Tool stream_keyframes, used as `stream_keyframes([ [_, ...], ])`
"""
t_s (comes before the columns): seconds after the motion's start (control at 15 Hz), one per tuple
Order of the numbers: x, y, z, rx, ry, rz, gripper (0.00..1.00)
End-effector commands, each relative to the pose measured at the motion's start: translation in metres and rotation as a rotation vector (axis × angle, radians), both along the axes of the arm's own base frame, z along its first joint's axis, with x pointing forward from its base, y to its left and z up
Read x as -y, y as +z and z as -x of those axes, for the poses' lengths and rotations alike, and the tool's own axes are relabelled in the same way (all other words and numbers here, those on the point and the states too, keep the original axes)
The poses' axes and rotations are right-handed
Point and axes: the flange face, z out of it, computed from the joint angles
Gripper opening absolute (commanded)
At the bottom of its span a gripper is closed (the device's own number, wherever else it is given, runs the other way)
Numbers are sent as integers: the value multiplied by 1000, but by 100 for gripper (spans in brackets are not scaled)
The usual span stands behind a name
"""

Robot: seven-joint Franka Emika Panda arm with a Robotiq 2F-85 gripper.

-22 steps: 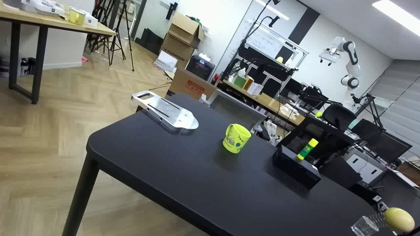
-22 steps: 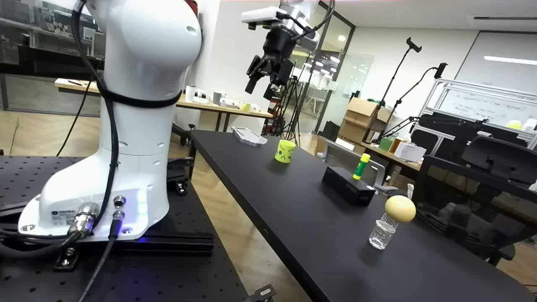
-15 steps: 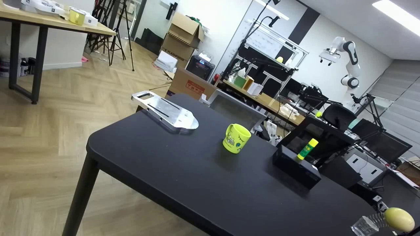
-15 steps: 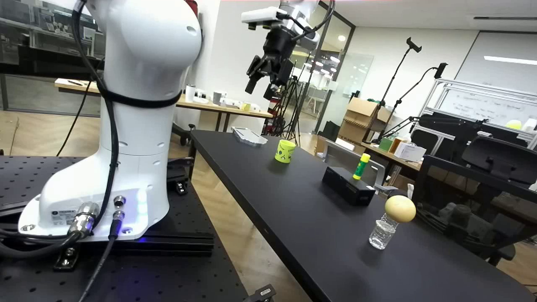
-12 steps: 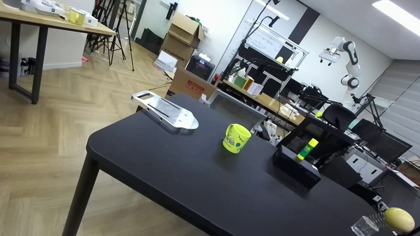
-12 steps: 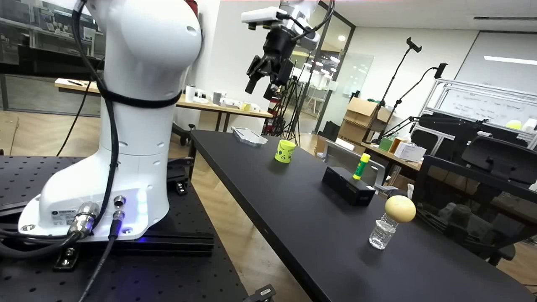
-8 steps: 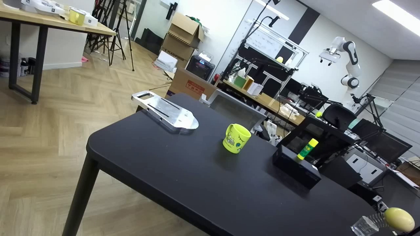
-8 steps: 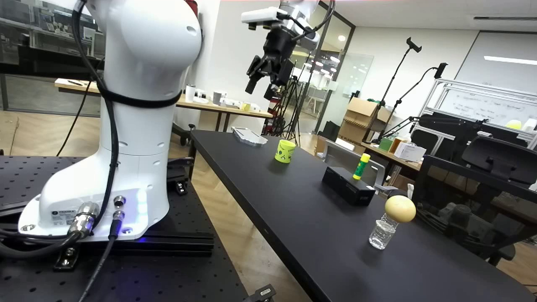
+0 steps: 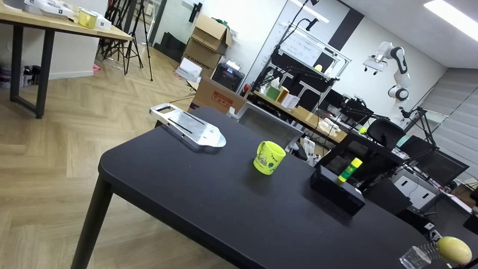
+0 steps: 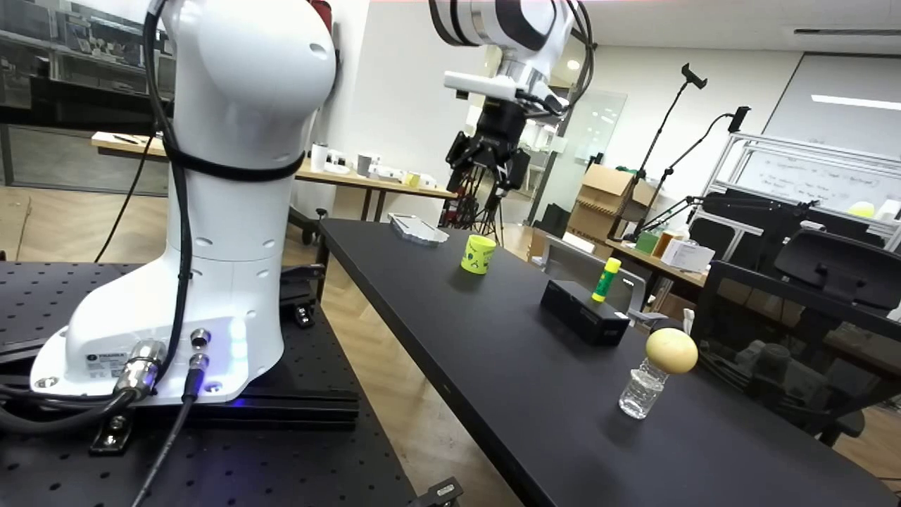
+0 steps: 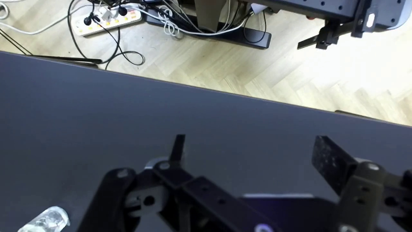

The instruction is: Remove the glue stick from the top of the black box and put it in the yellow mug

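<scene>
Black fingers [image 11: 331, 162] stand wide apart on my gripper [image 11: 252, 148], held high above the dark tabletop [image 11: 96, 129]. In an exterior view, my wrist [image 10: 524, 67] hangs from the top edge, pointing between six and seven o'clock; my white base column [image 10: 232, 218] rises at nine. From the gripper there, the yellow mug [image 10: 478, 254] stands at six o'clock and the black box [image 10: 581, 313] at five, the green-and-yellow glue stick [image 10: 605, 282] upright on its top. Four o'clock from the box, a yellow ball [image 10: 671, 351] sits above a clear jar [image 10: 642, 391].
</scene>
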Motion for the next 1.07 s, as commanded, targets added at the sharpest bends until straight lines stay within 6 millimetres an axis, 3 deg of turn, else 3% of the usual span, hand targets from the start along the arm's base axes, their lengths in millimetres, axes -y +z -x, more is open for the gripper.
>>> stream_keyframes([
  [0.0, 25, -24, -74, -2, -1, 11, 100],
  [0.33, 44, -30, -174, 103, -62, 29, 100],
  [0.67, 51, -28, -257, 164, -142, 35, 100],
  [0.93, 54, -22, -296, 105, -213, 53, 100],
  [1.0, 53, -30, -273, 127, -157, 34, 100],
])
